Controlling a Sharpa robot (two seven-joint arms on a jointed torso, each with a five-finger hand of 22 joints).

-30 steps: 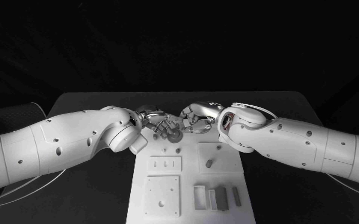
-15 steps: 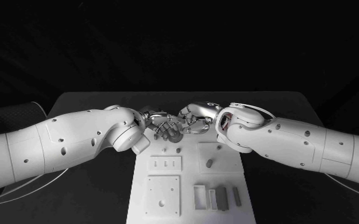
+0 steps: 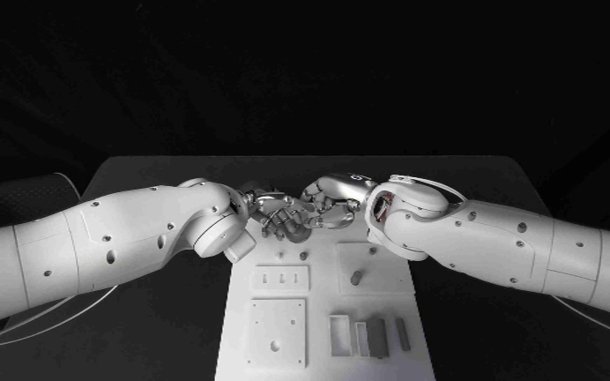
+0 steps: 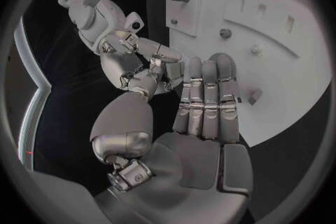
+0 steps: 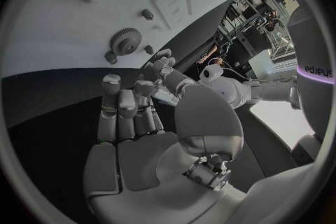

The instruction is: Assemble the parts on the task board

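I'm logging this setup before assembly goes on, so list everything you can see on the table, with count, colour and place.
Task board: one, white, in the middle of the table, running toward the robot.
Gear: one, grey, at the board's far end, by the two hands.
Pegs: two, grey, one large and one small, standing in the raised plate on the board's right side.
Bars: a few, grey and white, side by side at the board's near right.
Table: one, black, under the board.
Left hand: silver, over the board's far end.
Right hand: silver, facing the left hand; their fingers meet.
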